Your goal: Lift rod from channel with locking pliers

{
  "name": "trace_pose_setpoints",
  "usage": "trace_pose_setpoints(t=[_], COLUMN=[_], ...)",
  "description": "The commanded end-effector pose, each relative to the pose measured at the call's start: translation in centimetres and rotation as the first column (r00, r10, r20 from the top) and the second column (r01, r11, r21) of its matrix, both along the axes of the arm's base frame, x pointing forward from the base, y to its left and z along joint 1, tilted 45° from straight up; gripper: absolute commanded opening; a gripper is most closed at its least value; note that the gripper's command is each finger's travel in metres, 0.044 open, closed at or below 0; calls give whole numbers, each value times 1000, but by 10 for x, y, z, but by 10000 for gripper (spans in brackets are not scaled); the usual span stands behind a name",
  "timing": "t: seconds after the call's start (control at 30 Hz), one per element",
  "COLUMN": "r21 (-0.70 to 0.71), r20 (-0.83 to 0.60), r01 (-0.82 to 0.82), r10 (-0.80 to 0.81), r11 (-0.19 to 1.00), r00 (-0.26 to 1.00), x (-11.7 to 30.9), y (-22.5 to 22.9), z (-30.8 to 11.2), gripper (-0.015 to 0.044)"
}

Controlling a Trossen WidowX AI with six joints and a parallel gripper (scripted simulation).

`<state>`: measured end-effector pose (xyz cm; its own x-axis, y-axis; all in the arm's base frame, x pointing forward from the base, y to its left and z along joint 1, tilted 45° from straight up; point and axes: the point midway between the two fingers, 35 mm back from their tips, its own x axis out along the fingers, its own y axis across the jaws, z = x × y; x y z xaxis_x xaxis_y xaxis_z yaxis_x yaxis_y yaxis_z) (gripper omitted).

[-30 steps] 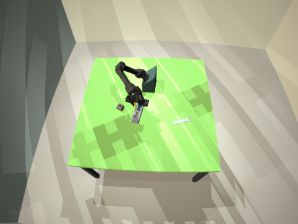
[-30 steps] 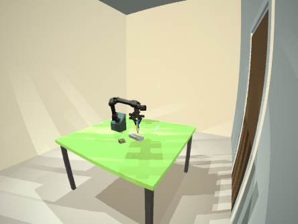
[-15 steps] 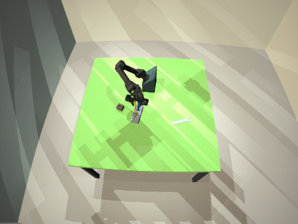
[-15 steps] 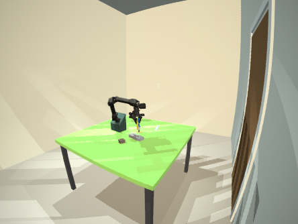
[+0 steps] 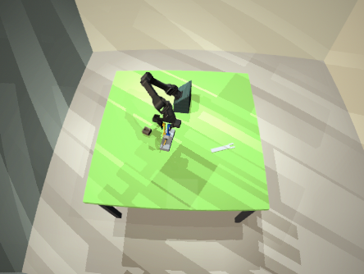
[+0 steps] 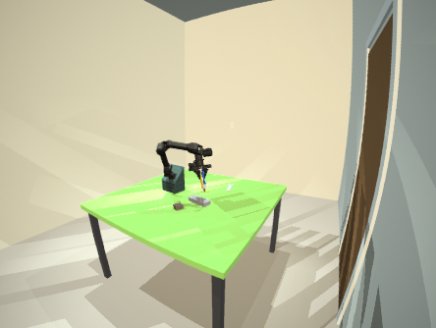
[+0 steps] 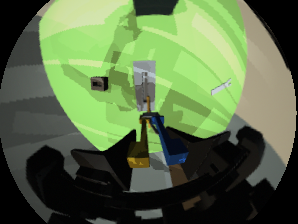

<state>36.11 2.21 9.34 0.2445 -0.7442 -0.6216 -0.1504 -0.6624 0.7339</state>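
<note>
Well, the rod (image 5: 166,142) (image 6: 206,191) (image 7: 148,104), at mid-frame in the wrist view, looks caught at the pliers' tips, just above the block (image 5: 165,148) (image 6: 198,200) (image 7: 138,82), its long axis roughly along the slot. The pliers (image 5: 168,128) (image 6: 203,178) (image 7: 172,147) stand between it and the gripper (image 5: 166,123) (image 6: 201,172) (image 7: 150,129), whose half-open fingers grip the handles. So the coming lift should go straight up; whether they've locked, I can't tell.

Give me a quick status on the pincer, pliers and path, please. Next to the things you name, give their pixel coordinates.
Pincer (image 5: 166,122) (image 6: 202,172) (image 7: 150,129) shut on pliers (image 5: 168,130) (image 6: 203,180) (image 7: 170,147), upright. Channel block (image 5: 165,147) (image 6: 199,200) (image 7: 138,89) near. Nothing seen between; rod's state unclear.
</note>
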Motion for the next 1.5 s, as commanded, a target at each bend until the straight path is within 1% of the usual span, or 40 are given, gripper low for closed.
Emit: trace_pose_setpoints(t=[0.0, 0.77, 1.47], r21=[-4, -29, -30], r20=[27, 118, 121], r01=[-23, -103, -105], r10=[24, 105, 108], r11=[1000, 994, 994], r00=[999, 987, 987], x=[1, 7, 7], y=[5, 20, 21], z=[8, 30, 31], gripper=[107, 107, 107])
